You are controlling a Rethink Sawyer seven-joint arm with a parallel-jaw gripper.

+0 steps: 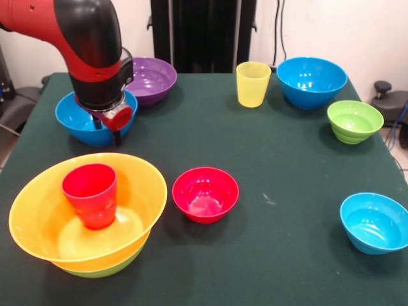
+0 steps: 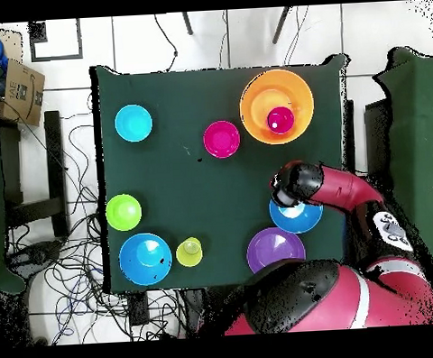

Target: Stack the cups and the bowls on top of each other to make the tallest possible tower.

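Red-and-black arm (image 1: 89,44) enters from upper left in front view, elbow bent, wrist pointing down. Gripper (image 1: 115,131) at its end hangs low; fingers spread wide open in front view.

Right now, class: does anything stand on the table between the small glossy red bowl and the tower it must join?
Nothing visible does. The small glossy red bowl sits just beside the tower, with only bare green table between them.

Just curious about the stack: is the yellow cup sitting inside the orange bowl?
No. The red cup sits there; the yellow cup stands alone.
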